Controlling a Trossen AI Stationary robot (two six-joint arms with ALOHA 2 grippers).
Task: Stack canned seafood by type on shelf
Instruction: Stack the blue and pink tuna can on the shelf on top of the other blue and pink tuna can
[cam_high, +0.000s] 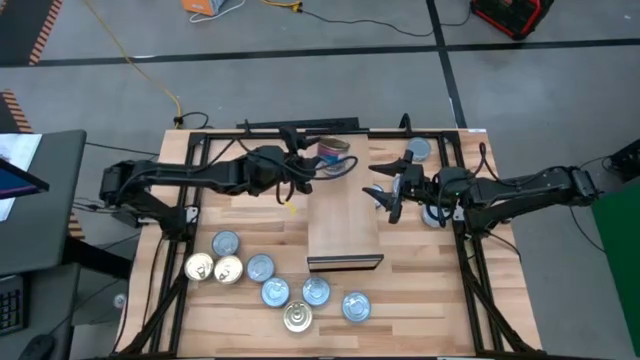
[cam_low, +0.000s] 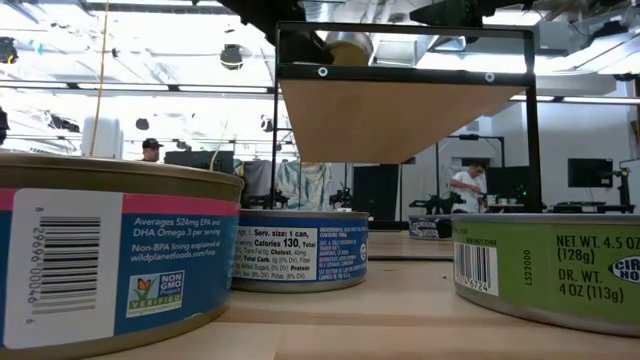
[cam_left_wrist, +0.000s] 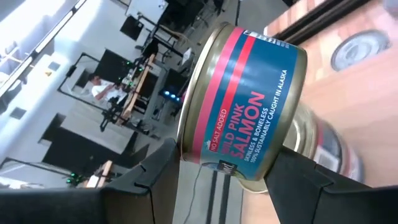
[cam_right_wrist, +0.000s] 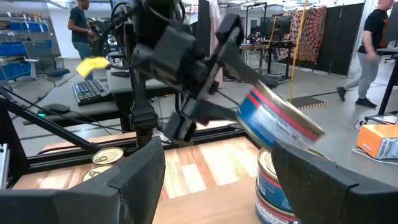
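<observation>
The left gripper (cam_high: 318, 163) is pinching a round flat tin with a blue-and-pink salmon label and a gold rim (cam_left_wrist: 245, 106), its two dark fingers (cam_left_wrist: 155, 180) pressed against the tin's opposite sides; the tin is tilted and lifted off the surface, at the far end of the long light-wood shelf board with a dark front edge (cam_high: 344, 232). Just below it stands another blue-labelled tin (cam_right_wrist: 273, 186), though whether the two touch is hard to judge from these angles. Across the board, the right gripper (cam_high: 392, 192) hovers beside the shelf's far right corner with its fingers spread wide and nothing between them. Near that arm a light-blue-topped tin (cam_high: 418, 150) lies at the striped wooden tabletop's (cam_high: 250, 215) far edge. Nearer the front, well apart from both grippers, a loose cluster of tins rests on the tabletop: several with light-blue tops (cam_high: 261, 267) and a few with shiny gold tops (cam_high: 201, 267). In the low view, three of these tins (cam_low: 300, 248) stand upright close to the camera.
</observation>
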